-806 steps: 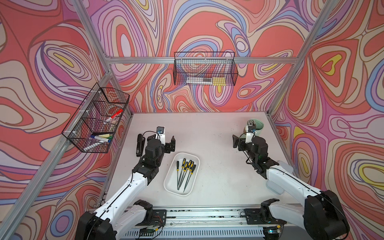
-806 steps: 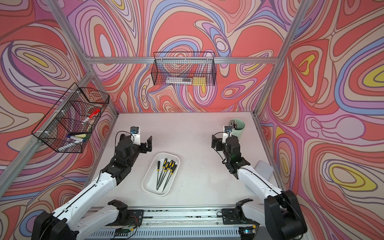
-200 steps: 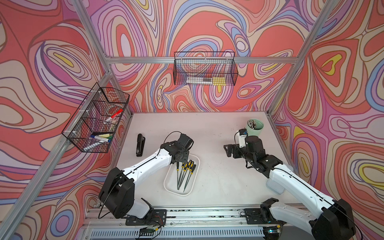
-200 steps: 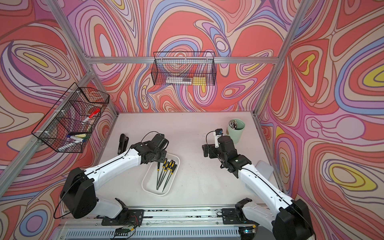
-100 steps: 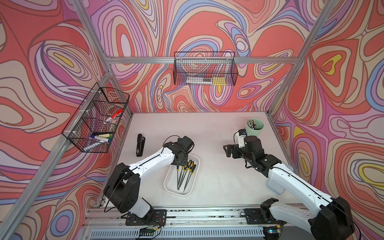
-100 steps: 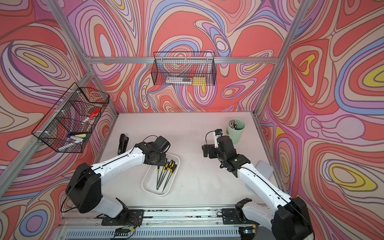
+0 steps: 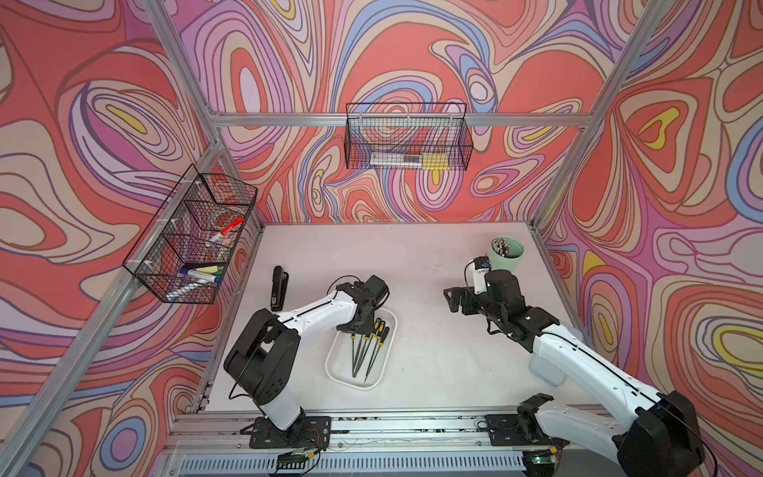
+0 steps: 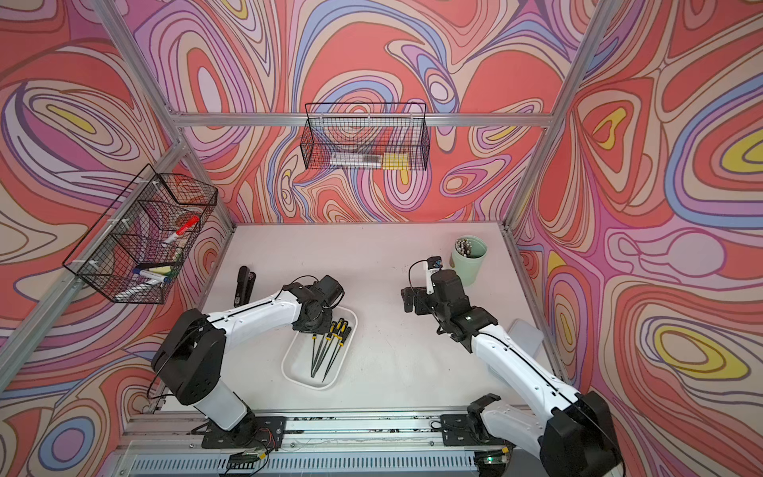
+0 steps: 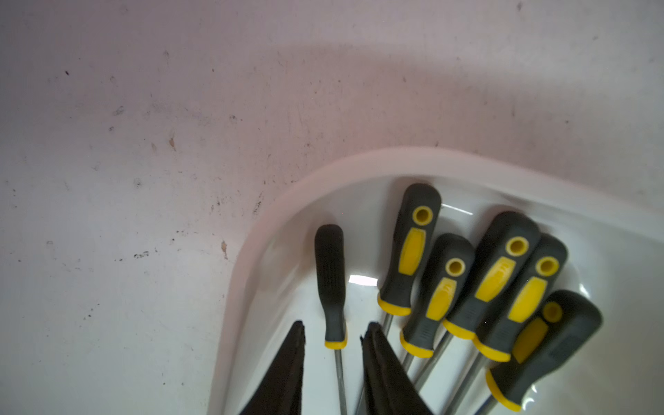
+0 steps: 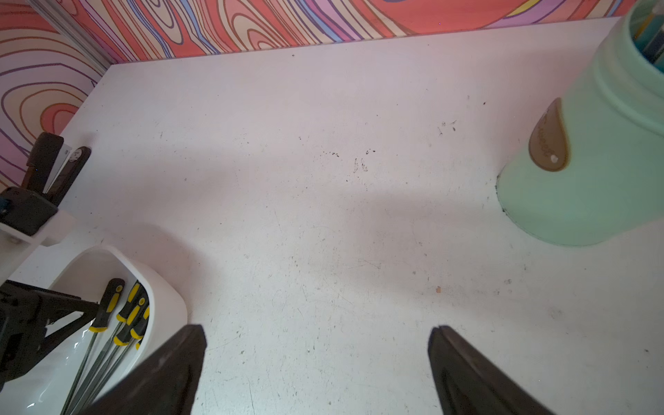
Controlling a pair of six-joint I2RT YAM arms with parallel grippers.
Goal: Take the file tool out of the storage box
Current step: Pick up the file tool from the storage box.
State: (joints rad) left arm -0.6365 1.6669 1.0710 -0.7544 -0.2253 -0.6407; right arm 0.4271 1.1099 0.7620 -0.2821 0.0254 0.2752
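The storage box (image 7: 332, 369) (image 8: 289, 369) is a shallow white tray in the middle of the table, seen in both top views. Several file tools with black-and-yellow handles (image 7: 373, 334) (image 10: 124, 316) lie in it, shafts toward the front. A slimmer file (image 9: 330, 273) with a plain dark handle lies nearest the box rim (image 9: 251, 233). My left gripper (image 9: 334, 325) is down in the far end of the box, closing, one finger on each side of this file's yellow collar, with a small gap either side. My right gripper (image 10: 319, 328) (image 7: 452, 299) hangs open over bare table to the right.
A mint-green cup (image 7: 505, 254) (image 10: 575, 161) of pens stands at the back right. A black stapler (image 7: 278, 287) lies left of the box. Black wire baskets hang on the left wall (image 7: 190, 235) and back wall (image 7: 406, 138). A clear lid (image 7: 545, 367) lies under the right forearm.
My left gripper has dropped into the far end of the box and its jaws have narrowed around the slim file. The right arm has moved a little and turned.
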